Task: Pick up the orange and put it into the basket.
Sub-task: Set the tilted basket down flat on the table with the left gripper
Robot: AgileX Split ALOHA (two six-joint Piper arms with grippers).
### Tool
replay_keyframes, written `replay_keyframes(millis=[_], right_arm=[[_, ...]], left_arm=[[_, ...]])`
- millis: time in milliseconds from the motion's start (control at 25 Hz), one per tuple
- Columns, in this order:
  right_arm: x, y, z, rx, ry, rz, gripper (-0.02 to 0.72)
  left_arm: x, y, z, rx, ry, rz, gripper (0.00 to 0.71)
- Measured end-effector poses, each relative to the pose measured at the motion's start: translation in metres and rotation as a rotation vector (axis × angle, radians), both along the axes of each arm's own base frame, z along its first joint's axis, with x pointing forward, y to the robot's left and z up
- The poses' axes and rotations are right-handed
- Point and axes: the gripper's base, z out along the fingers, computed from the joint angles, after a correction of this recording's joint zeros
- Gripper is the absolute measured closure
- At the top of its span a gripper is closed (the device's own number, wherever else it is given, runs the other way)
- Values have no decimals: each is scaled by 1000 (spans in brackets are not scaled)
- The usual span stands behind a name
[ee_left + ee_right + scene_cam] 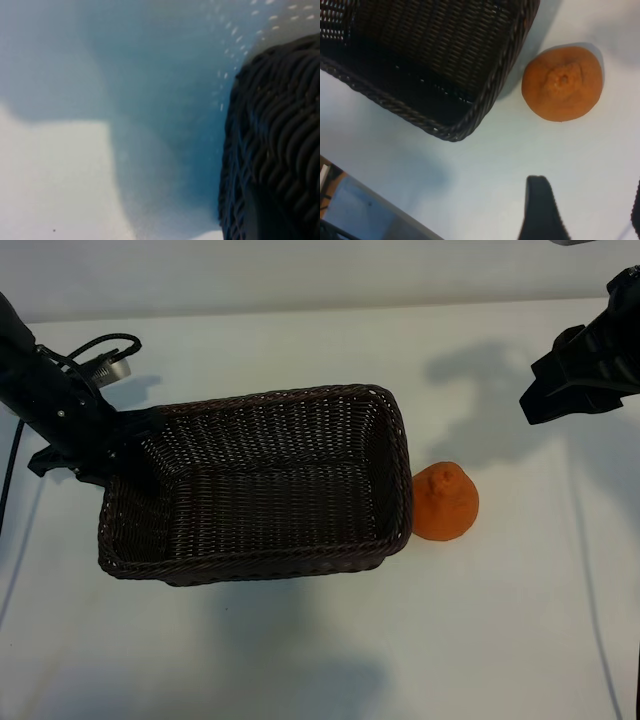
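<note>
Left hand [118, 455] down at basket's left end, clamped on braided rim, fingers narrow on wicker. Basket [260, 540]: dark brown woven wicker, rectangular, rounded corners, sloping sides, long axis running left-right across white desk [300, 660]; nothing inside. Orange [446, 502] just beside basket's right end, on desk, outside it; bright, matte, dimpled skin, knobby stem end pointing up. Right hand [570, 380] hangs high at far right, well apart from orange, fingers [540, 210] spread apart, holding nothing. No writing readable anywhere.
</note>
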Motion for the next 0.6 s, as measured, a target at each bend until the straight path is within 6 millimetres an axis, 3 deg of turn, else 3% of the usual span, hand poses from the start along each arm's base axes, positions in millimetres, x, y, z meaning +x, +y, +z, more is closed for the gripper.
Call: replay_keyframes(millis=[600], right_arm=[[0, 0, 0, 0, 0, 0, 270]], left_arm=[[0, 1, 0, 19, 15, 13, 553]])
